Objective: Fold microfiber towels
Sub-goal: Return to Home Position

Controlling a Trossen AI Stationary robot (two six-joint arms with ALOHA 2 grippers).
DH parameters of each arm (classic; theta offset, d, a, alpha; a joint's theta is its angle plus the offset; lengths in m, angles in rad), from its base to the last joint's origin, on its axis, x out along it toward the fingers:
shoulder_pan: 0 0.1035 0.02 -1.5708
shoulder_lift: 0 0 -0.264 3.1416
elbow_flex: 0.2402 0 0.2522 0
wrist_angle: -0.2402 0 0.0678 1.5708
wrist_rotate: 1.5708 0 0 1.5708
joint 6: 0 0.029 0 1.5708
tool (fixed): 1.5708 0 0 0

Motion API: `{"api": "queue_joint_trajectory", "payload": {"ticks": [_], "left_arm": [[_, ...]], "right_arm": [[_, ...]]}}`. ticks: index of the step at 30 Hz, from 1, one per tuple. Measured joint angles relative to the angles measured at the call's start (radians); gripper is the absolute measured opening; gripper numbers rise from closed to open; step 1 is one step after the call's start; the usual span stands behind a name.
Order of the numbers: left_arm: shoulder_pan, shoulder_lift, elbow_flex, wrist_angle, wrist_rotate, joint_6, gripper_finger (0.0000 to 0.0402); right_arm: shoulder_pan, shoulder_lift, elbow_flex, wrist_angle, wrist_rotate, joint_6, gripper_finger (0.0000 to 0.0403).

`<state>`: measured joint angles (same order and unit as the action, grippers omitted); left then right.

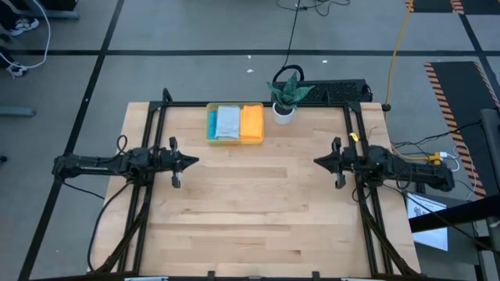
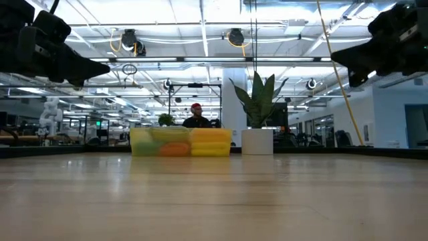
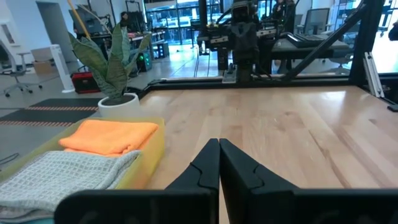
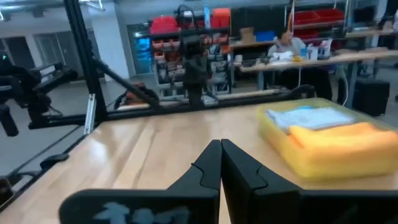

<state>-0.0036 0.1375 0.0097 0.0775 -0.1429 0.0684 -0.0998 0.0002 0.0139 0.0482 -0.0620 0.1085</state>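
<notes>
Folded microfiber towels lie in a translucent yellow tray at the table's far middle: an orange one, a light grey one and a blue one under it. The orange towel and grey towel show in the left wrist view. The blue towel and orange towel show in the right wrist view. My left gripper is shut, held level above the table's left side. My right gripper is shut, held level above the right side. Both hold nothing.
A potted plant in a white pot stands just right of the tray at the far edge. Black frame rails run along both sides and the far edge. Bare wood spans the table's middle and near half. A person sits at a bench beyond the table.
</notes>
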Motion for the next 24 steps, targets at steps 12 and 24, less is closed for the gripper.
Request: {"api": "queue_joint_trajectory", "payload": {"ticks": [12,24], "left_arm": [[0.0,0.0,0.0,0.002,0.001,0.001,0.0008],[0.0,0.0,0.0,0.002,0.001,0.001,0.0008]], "right_arm": [[0.091,0.0,0.0,-0.017,0.114,-0.041,0.0],[0.206,0.0,0.0,-0.011,0.113,-0.09,0.0]]}}
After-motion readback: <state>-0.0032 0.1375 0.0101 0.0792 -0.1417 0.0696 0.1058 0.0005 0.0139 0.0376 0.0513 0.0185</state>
